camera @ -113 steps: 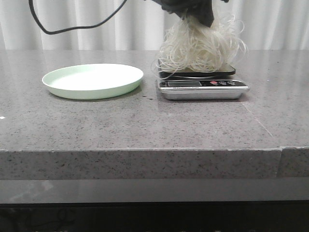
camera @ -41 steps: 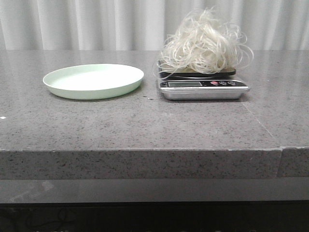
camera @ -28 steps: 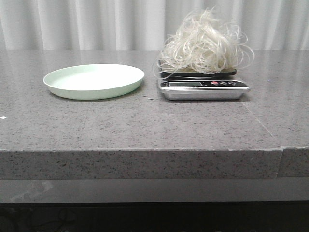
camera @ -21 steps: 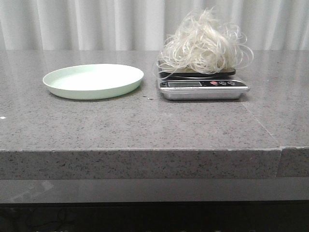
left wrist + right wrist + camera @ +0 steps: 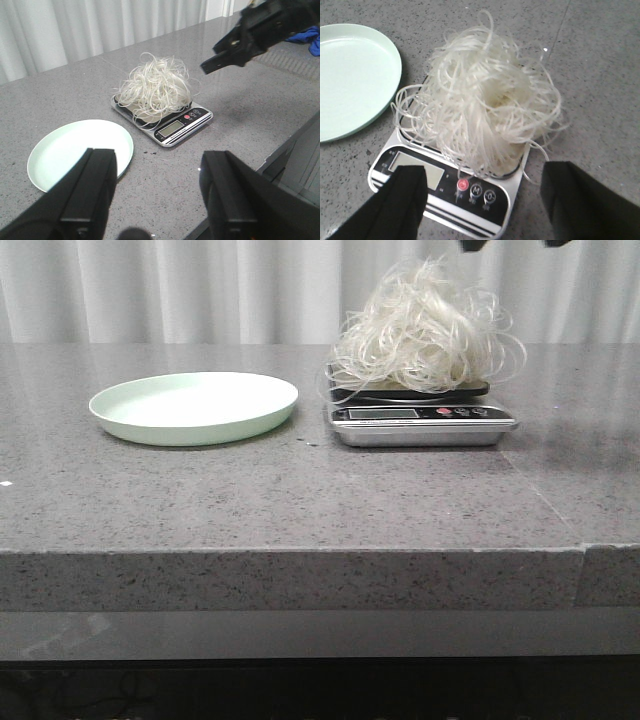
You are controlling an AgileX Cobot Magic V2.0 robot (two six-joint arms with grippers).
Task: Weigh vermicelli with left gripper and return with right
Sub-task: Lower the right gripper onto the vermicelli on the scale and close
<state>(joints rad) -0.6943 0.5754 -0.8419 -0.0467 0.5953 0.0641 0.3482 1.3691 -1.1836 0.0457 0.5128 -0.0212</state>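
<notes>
Vermicelli sits heaped on the scale, strands spilling over its dark platform, with the green plate bare just to its left on the grey counter. Right gripper hovers directly above the pile, fingers spread wide, nothing between them. Left gripper hangs back from the counter edge, its 2 fingers also parted and holding nothing.

White pleated curtains hang behind a grey speckled stone table
</notes>
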